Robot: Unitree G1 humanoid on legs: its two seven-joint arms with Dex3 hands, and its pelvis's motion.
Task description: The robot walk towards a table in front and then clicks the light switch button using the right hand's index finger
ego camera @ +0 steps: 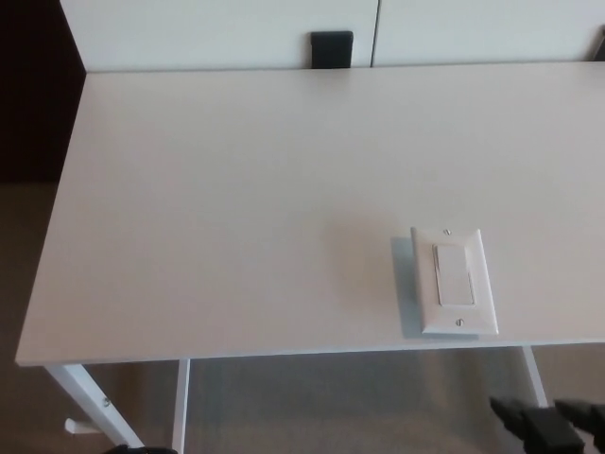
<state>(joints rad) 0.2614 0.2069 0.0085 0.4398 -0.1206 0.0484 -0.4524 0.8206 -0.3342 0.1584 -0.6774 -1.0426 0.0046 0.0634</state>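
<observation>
On the table (217, 199), the white light switch (454, 281) lies flat.

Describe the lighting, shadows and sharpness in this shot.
Head view: soft, even light on the white table, no harsh glare. The light switch casts a faint shadow along its left side. The switch and table edges look reasonably sharp. The dark area at upper left is underexposed. The right robot hand is cut off at the bottom edge and somewhat blurred.

white table (236, 189) on white legs (90, 402) | pale wall panels (217, 28) behind | brown floor (19, 274) | black block (332, 48) at far edge
</observation>
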